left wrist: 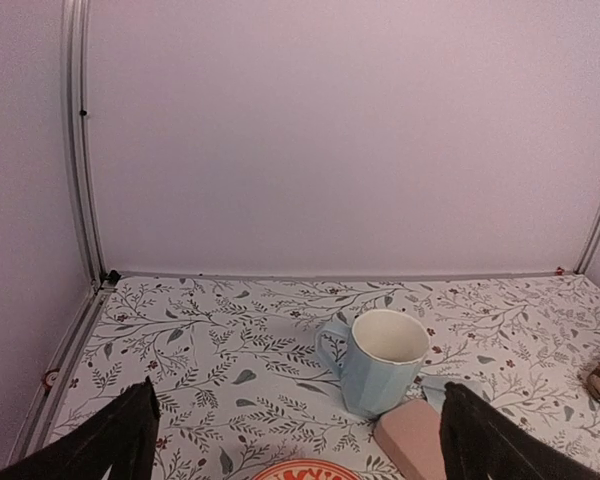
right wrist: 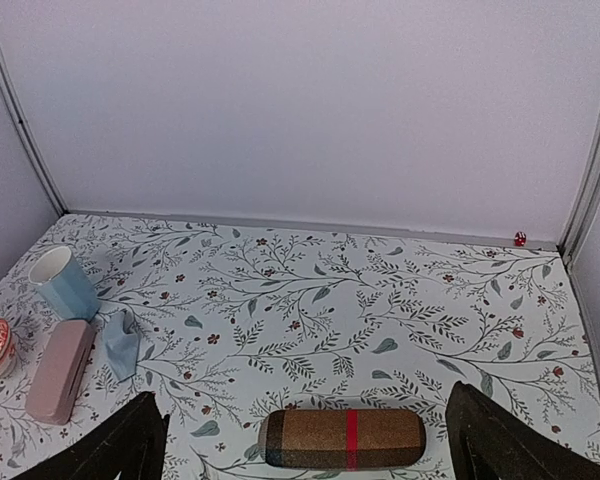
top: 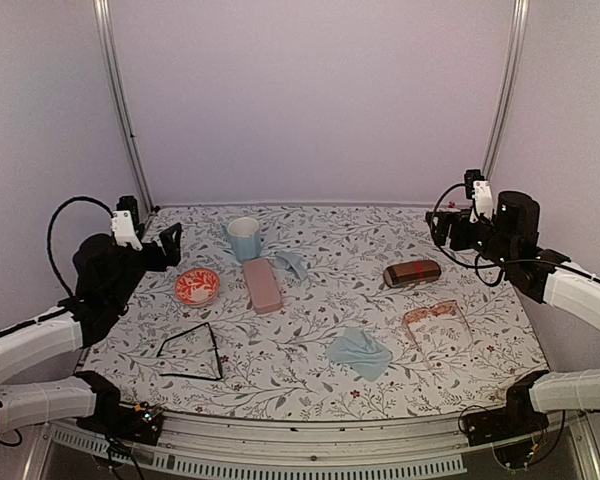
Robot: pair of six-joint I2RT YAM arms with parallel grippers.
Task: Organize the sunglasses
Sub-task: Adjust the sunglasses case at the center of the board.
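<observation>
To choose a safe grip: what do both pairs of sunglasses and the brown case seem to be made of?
Black sunglasses: probably thin metal wire, dark; only a fine outline shows. Pale sunglasses: likely translucent pinkish plastic; the pattern of the table seems to show through. Brown case: seemingly woven fabric over a hard shell, judging by its checked texture and rounded shape.

The left arm (top: pixel 30 350) and right arm (top: pixel 580 290) are white shell links joined by bulky black joints, each with a small white block (top: pixel 126 230) at the wrist. A thin black cable (top: pixel 60 215) arcs off the left arm toward eleven o'clock. The fingers (left wrist: pixel 115 445) of the left hand (top: pixel 168 243) are matte black wedges.
</observation>
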